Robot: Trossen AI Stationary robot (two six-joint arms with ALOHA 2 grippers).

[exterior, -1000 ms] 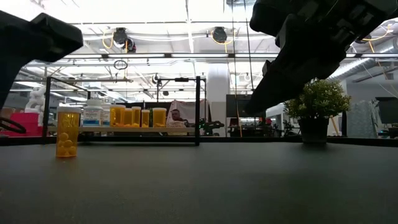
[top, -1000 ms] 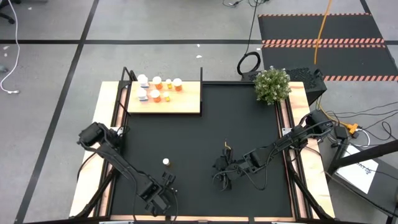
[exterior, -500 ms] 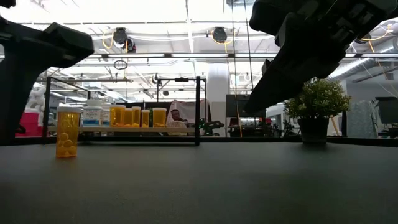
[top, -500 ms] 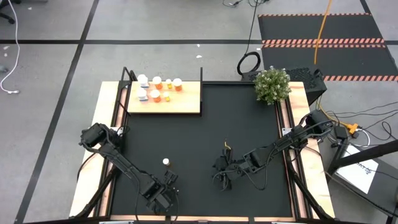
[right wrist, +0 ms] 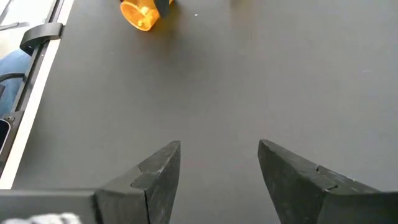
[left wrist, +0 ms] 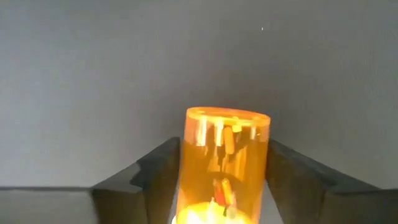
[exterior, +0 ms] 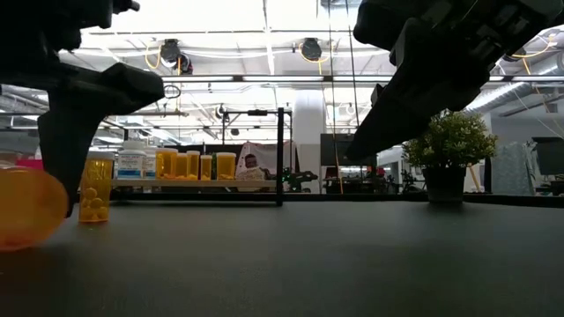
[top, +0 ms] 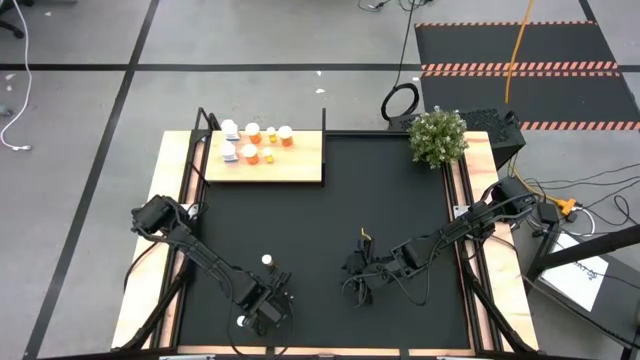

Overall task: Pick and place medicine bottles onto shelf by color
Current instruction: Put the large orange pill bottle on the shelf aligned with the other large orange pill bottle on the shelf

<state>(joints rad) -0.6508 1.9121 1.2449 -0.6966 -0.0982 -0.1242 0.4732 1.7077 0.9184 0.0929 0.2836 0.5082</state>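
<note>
An orange medicine bottle [left wrist: 227, 162] is held on its side just above the black mat near the table's near-left corner, with my left gripper [top: 262, 308] shut on it. It also shows in the low view [exterior: 26, 207] and the right wrist view [right wrist: 140, 14]. A second orange bottle [top: 267, 260] stands upright on the mat just beyond it. The shelf [top: 300, 165] at the far left carries white bottles [top: 229, 128] and orange bottles [top: 270, 135]. My right gripper [top: 352, 290] hangs open over the mat's middle, holding nothing. My left gripper pinches the held bottle's round wall [left wrist: 191, 168] between its two fingers, one on each side. The fingers come from above, pointing steeply down, and lie across the bottle. The bottle is held on its side above the mat [exterior: 26, 245]; its flat end [left wrist: 228, 117] points away from the wrist.
A potted plant [top: 438, 136] stands at the mat's far right corner. Black posts [top: 324, 120] rise at the shelf's edges. Wooden strips [top: 457, 215] border the mat on both sides. Bare mat [top: 330, 220] lies between the shelf and the grippers.
My left gripper has gone toward the table's right edge and a little down. The held orange bottle now shows at the left of the low view, where it did not show before. My right arm has kept still.
</note>
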